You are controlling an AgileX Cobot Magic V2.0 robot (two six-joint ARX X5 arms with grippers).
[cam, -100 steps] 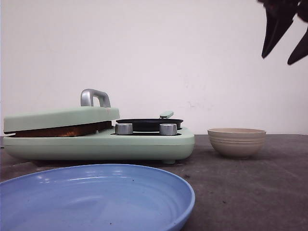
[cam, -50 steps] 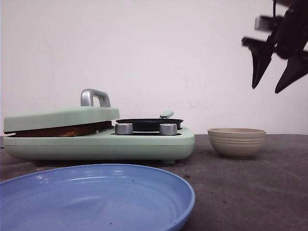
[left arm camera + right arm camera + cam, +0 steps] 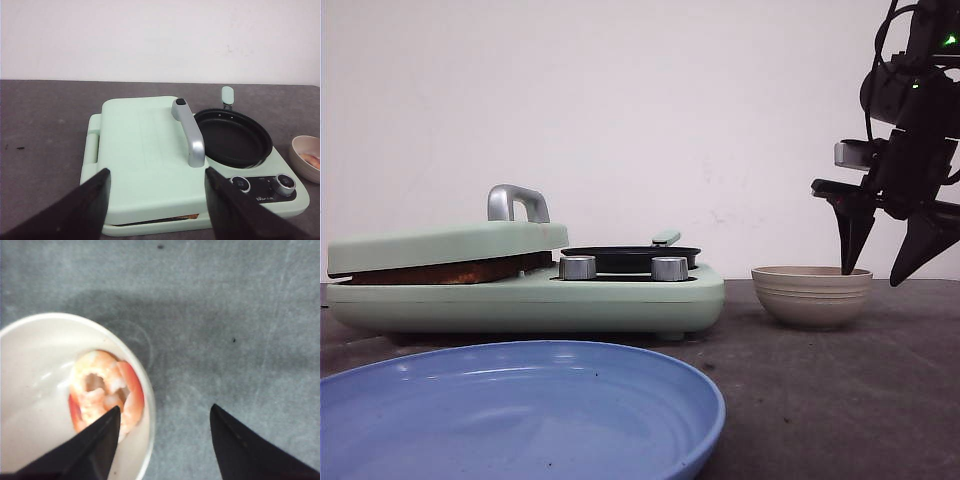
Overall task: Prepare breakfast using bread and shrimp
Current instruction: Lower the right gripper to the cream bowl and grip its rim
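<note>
Front view shows the robot's right black two-fingered gripper (image 3: 885,272) poised over a ribbed beige ceramic bowl (image 3: 811,297) near the right edge of the dark grey worktop (image 3: 840,400), its fingers spread and nothing between them, one tip at the bowl's rim and the other outside it. Inside the bowl, the right wrist camera finds a curled orange-pink shrimp (image 3: 105,390) lying against the wall, just beside one fingertip. To the left stands a mint-green breakfast maker (image 3: 525,290) with its hinged griddle lid down on a brown-crusted slice of bread (image 3: 450,272), two silver knobs (image 3: 577,267) and an empty round black frying pan (image 3: 234,137) at its right end. The left gripper (image 3: 155,205) hangs released above that lid. A wide blue plate (image 3: 520,410) sits at the near edge. The step in hand appears to be grasping the bowl by its rim; the next move likely calls for closing the spread fingers on it.
</note>
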